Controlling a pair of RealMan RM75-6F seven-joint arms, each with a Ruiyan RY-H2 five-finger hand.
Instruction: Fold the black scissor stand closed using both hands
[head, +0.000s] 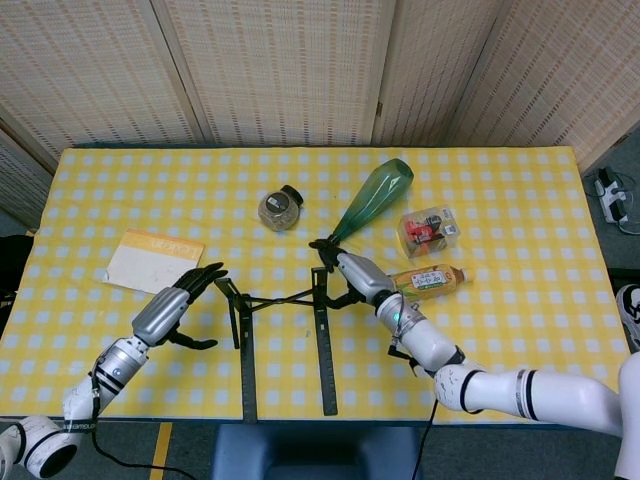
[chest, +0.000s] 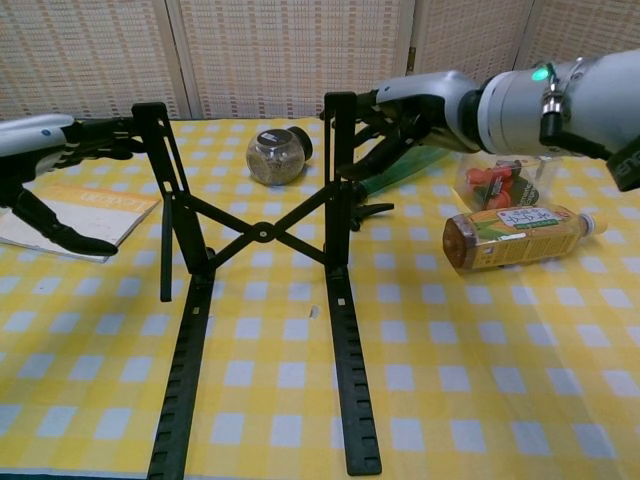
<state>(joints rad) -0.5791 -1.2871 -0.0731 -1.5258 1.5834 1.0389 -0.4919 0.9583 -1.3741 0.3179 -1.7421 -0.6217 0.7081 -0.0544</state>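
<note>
**Stand between two hands**

Yellow checked table (head: 520, 190) before wicker screens. Black stand (head: 281, 330) sits open near the front edge, its two rails joined by a crossed brace. Right hand (head: 352, 275) is open beside the right upright near its top. Left hand (head: 176, 308), fingers spread and holding nothing, reaches the left upright; contact cannot be told. Behind the stand lie a jar (head: 279, 208) and green bottle (head: 373, 198), to its right a tea bottle (head: 426, 282); a booklet (head: 152, 262) lies toward the left edge.

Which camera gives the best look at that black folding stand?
The chest view: the black stand fills it, uprights and crossed braces clear, left hand and right hand at its top. The head view shows it small, from above.
</note>
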